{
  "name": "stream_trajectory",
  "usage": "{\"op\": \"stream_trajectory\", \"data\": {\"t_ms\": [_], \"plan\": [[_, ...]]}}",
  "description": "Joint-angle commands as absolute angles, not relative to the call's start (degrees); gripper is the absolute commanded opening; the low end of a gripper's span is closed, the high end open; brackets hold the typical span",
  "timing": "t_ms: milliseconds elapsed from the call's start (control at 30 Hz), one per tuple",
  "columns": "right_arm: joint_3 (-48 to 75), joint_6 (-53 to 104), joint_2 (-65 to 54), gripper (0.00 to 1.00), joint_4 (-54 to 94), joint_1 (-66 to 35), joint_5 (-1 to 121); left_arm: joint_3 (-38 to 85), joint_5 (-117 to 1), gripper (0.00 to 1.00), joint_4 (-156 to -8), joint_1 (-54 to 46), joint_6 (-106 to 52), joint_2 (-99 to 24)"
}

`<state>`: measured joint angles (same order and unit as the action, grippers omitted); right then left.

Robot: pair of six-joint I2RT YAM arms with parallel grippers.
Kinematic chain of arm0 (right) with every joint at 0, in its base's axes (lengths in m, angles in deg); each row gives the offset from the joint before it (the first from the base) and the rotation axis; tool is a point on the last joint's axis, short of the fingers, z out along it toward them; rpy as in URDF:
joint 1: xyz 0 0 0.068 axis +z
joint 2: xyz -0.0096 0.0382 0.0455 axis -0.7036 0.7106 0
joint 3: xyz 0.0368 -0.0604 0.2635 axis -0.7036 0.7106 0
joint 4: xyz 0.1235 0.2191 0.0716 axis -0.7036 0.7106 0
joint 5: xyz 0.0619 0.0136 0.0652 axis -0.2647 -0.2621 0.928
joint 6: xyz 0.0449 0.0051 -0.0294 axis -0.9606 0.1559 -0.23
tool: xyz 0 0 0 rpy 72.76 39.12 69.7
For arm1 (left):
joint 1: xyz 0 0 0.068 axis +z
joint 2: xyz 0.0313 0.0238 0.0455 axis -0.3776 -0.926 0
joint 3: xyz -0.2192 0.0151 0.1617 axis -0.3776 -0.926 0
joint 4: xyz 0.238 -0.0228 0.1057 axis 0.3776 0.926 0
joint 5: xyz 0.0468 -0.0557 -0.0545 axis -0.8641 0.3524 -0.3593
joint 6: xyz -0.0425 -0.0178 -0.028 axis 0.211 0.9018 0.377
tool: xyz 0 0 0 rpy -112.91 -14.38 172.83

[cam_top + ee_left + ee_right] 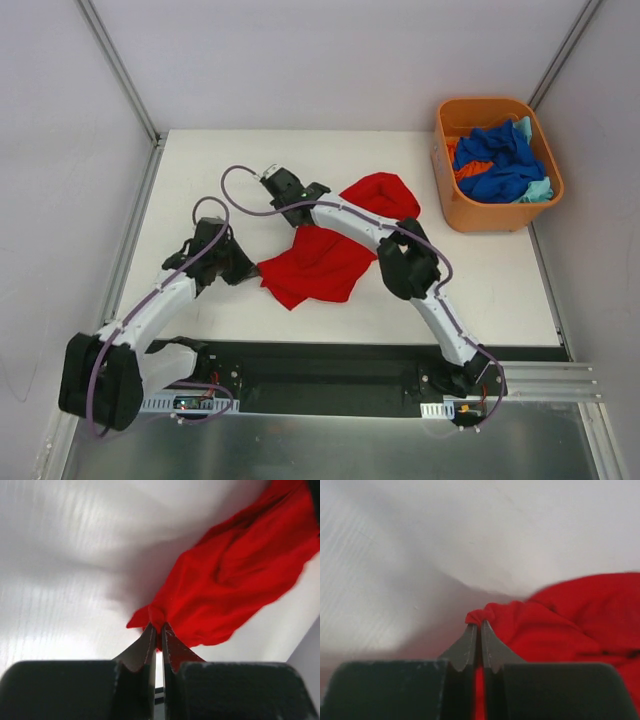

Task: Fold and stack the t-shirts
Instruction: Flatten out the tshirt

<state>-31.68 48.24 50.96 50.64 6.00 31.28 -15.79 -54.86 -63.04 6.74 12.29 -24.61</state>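
Pinching the red t-shirt (325, 262) at two spots at once. Clamped down with the left gripper (157, 626) on a small bunched tuft at the shirt's left edge, squeezed tight, with a broad stretch of red spreading past the fingertips (149, 636). Same story over at the right gripper (480, 624): closed to a slit on a rolled nub of red cloth at the shirt's far-left edge, down low near the white table (200, 165).

Lying crumpled in the middle of the table, between the two wrists, with no neat outline to read. Running long on a diagonal, from a near-left point close to the left arm (160, 300) up to a rounded far-right lobe aimed at the tub (497, 216). Crossed over the middle by the right arm (350, 215), so showing from above as two red patches: a broad near one and a smaller far one. Cannot tell collar from hem, nor front from back.

Sitting well apart at the far-right corner, that orange plastic tub, heaped with more shirts: a blue t-shirt (500, 165) on top, a flash of an orange t-shirt (468, 170) by the left wall, a teal t-shirt (540, 190) tucked at the right.
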Motion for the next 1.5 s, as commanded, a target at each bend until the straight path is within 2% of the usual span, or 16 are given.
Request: {"op": "stream_trajectory", "data": {"t_ms": [0,200,333,467,500,567,600,733,800,900,1000,1100,1233,1267,1367,1467], "plan": [[-27.04,55.17,25.92,0.01,43.51,4.85,17.46,-7.32,-62.63,0.0,-58.18,6.28,6.54,-15.43],[-15.97,61.58,2.97,0.01,39.73,3.18,4.27,2.79,-65.56,0.0,-52.63,6.19,3.55,-5.49],[-12.97,64.14,-10.13,0.01,38.4,3.27,2.48,12.17,-67.21,0.0,-52.2,6.19,1.26,1.7],[-17.52,60.64,-21.64,0.01,43.65,3.36,11.59,24.22,-66.98,0.0,-52.46,6.19,-2.43,4.36],[-22.32,58.97,-22.88,0.01,47.68,3.36,18.67,30.17,-66.27,0.0,-52.81,6.19,-3.22,4.19],[-27.36,55.1,-24.65,0.01,51.3,3.53,27.66,36.26,-58.4,0.0,-53.42,6.19,-5.15,2.26],[-32.69,53.69,-24.83,0.01,53.58,3.53,35.8,42.29,-55.91,0.0,-54.21,6.19,-5.42,1.3],[-43.69,49.64,-23.87,0.01,55.36,3.53,49.66,58.15,-42.63,0.0,-55.27,6.45,-4.81,-5.28],[-44.96,48.24,-24.3,0.01,53.62,3.53,53.44,64.81,-40.08,0.0,-55.27,6.89,-4.54,-6.79],[-40.05,48.32,-27.63,0.01,48.0,3.36,55.39,67.49,-41.12,0.0,-55.36,8.12,-4.72,-7.68],[-35.82,51.55,-28.96,0.01,44.21,3.44,49.53,65.83,-45.15,0.0,-55.27,8.74,-5.6,-8.55],[-34.86,57.78,-25.37,0.01,42.36,3.36,40.56,62.33,-52.53,0.0,-55.27,8.74,-6.74,-11.88],[-33.71,67.09,-13.1,0.01,39.29,2.48,24.75,57.39,-65.79,0.0,-54.74,8.74,-10.68,-19.79],[-33.36,67.39,-10.53,0.01,37.8,1.35,20.37,56.51,-73.74,0.0,-54.66,8.74,-11.57,-21.89],[-31.61,60.21,-0.86,0.01,39.36,-7.69,24.43,54.14,-86.94,0.0,-54.13,8.82,-15.08,-31.47],[-28.1,51.41,8.46,0.01,39.29,-15.52,35.65,53.34,-90.33,0.0,-53.95,10.66,-16.93,-42.71]]}}
